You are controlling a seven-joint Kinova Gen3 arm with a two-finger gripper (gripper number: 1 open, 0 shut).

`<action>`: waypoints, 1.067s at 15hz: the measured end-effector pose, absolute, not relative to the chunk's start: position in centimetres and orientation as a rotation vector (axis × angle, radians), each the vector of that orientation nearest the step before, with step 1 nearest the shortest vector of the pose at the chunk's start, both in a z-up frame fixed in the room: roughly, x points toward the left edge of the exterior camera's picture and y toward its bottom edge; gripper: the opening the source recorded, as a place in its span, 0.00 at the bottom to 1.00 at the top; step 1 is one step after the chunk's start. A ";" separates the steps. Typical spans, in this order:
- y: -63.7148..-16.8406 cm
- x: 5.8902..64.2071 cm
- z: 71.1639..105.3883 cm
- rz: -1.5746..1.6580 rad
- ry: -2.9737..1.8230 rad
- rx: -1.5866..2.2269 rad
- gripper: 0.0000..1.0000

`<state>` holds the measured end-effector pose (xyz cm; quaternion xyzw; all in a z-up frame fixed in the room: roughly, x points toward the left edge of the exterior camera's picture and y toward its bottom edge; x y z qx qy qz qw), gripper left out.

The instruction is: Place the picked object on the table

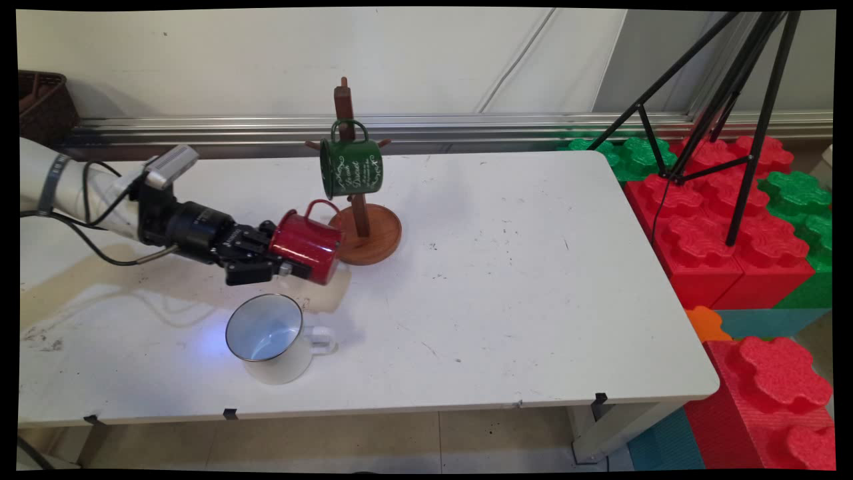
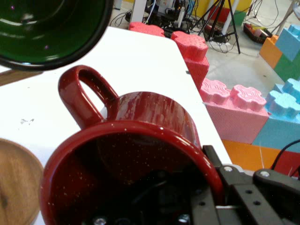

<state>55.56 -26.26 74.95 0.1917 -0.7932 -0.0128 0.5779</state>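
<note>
**Red mug held on its side by the pincer, next to the mug tree**

The pincer (image 1: pixel 283 261) is clamped on the rim of a red mug (image 1: pixel 308 245), one finger inside the mouth and the other outside the wall, as the hand view shows (image 2: pixel 140 154). The mug is glossy red enamel with fine pale speckles, a dark inside and a looped handle (image 1: pixel 321 207) pointing upward. It lies horizontally in the air above the tabletop (image 1: pixel 520 287), its base toward the wooden mug tree (image 1: pixel 356 200) and just beside the tree's round base.

A green mug (image 1: pixel 351 167) with white lettering hangs by its handle on one of the tree's pegs, above and just right of the red mug. A white mug (image 1: pixel 270 339) with a dark rim stands upright on the tabletop just below the pincer, handle to the right.
</note>
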 end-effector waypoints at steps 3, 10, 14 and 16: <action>-25.8 56.9 75.3 -0.021 -1.878 0.442 0.00; -24.7 60.4 77.0 0.030 -1.933 0.439 0.00; -23.7 62.6 78.5 0.080 -1.976 0.447 0.00; -23.3 63.4 79.0 0.098 -1.996 0.454 0.00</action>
